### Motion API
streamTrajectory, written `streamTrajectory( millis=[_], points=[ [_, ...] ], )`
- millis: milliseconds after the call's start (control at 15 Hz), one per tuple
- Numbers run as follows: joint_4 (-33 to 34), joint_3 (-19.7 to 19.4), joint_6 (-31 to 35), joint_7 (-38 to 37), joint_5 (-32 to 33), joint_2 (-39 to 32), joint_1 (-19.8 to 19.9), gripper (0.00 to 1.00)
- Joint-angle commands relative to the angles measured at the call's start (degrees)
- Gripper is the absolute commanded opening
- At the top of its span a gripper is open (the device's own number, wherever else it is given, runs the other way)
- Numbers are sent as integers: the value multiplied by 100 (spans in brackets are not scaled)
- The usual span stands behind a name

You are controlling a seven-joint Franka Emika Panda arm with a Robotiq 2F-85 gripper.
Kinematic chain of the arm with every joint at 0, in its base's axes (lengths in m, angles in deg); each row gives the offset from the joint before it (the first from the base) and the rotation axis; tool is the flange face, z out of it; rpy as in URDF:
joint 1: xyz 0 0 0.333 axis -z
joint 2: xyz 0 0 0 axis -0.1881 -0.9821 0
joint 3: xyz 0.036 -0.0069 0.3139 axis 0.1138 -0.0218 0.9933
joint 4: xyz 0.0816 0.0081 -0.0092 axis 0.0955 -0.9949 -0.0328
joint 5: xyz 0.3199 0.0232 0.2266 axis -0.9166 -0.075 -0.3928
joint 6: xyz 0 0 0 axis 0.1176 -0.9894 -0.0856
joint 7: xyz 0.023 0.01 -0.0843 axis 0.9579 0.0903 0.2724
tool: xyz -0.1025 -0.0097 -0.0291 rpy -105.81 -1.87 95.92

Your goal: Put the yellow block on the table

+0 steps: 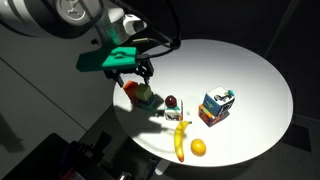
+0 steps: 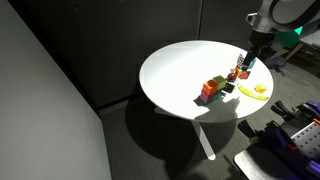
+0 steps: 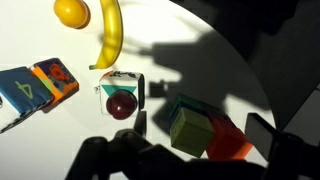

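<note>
**Exterior view.** The gripper (image 1: pixel 137 74) hangs over one edge of the table (image 1: pixel 250 70). Its jaws are spread wide with nothing between them. Just below it is the yellow block (image 1: pixel 146 96), which looks greenish in the shadow and touches an orange-red block (image 1: pixel 131 90). The banana (image 1: pixel 181 138) and the orange fruit (image 1: pixel 198 147) lie well apart from it, toward the rim. A stack of coloured blocks (image 1: pixel 217 104) stands farther across.

**Exterior view, other position.** The gripper (image 2: pixel 243 64) is over the far side of the table (image 2: pixel 175 70). The block beneath it is too small to make out here.

**Wrist view.** The yellow block (image 3: pixel 190 130) sits low and near the middle of the frame, close above the dark gripper parts along the bottom edge. It is cube-like, so it has no clear long axis, and its faces are turned at an angle to the frame. The orange-red block (image 3: pixel 232 142) touches it on the side toward the frame's right edge. The yellow block rests beside that block, not on it. A small white piece with a dark red ball (image 3: pixel 121 98) is near the yellow block on the opposite side.

**Judgement.** The block lies almost straight below the open jaws, so a plain descent should reach it. The jaws will probably have to close across the faces that are clear of the orange-red block.
</note>
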Motion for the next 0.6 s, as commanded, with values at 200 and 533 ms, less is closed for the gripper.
streamTrajectory(
  millis=[200,533],
  points=[
    [140,173,952,-431,145,-807,-6,100],
    [312,117,1540,-1077,274,-1403,-93,100]
  ],
)
